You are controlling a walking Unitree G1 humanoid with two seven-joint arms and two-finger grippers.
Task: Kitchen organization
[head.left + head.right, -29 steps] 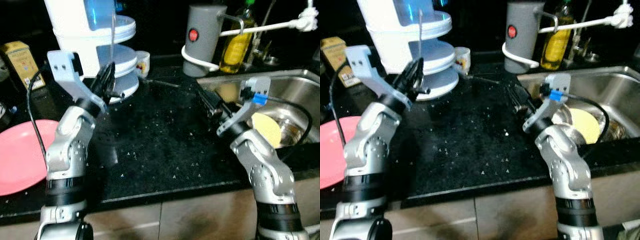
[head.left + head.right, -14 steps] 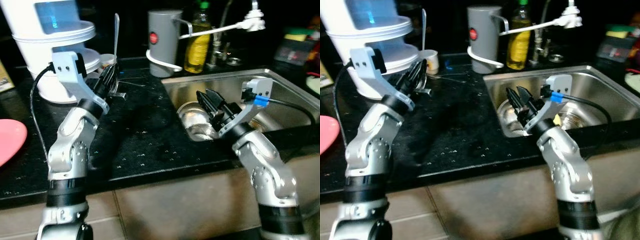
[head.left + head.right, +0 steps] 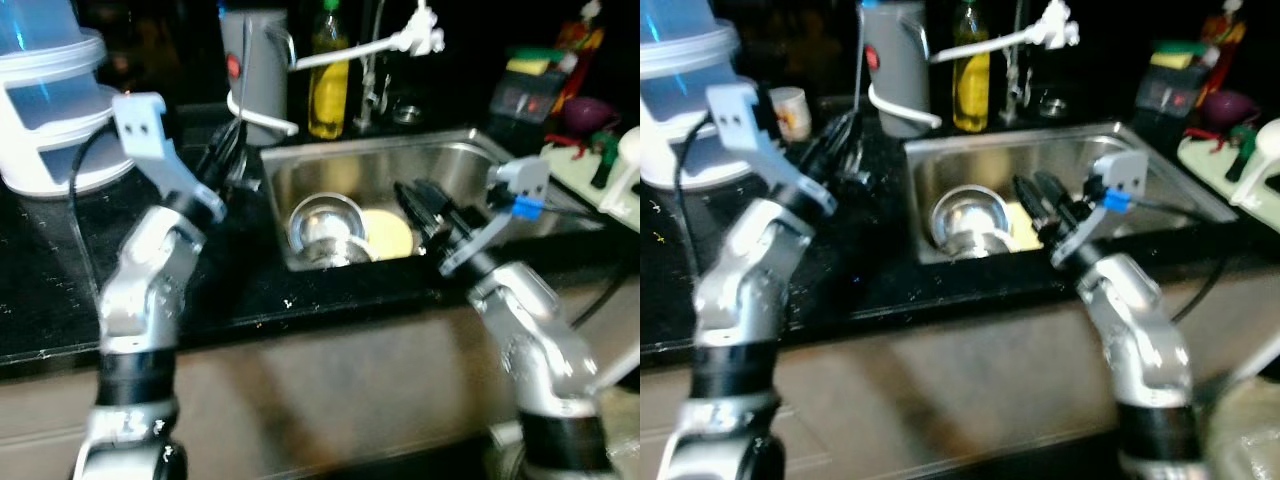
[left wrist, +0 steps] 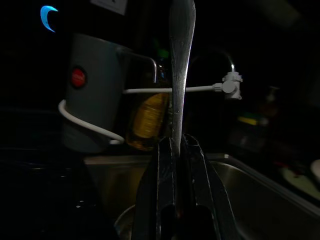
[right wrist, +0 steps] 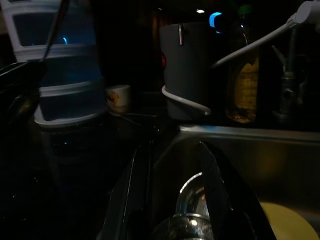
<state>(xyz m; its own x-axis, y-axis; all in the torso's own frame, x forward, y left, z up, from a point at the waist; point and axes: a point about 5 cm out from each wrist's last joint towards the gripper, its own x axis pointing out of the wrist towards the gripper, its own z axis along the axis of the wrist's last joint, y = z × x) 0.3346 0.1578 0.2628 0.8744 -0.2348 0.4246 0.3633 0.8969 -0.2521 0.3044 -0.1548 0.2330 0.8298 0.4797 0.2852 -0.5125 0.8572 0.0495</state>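
So a dim kitchen is seen: a black speckled counter point(image 3: 60, 270) with a white stacked container point(image 3: 45, 100) at far left, then a grey kettle point(image 3: 252, 70), a yellow oil bottle point(image 3: 328, 80) and a stainless sink point(image 3: 470, 170). The left gripper point(image 4: 176, 150) is held above the counter beside the sink's left rim, fingers closed tight on a spoon point(image 4: 180, 65) that stands upright, handle up. In the sink a steel bowl point(image 3: 325, 225) sits touching a yellow plate point(image 3: 388, 235). The right gripper point(image 5: 175, 165) is parked over the sink with fingers spread, nothing held, the bowl just past its tips.
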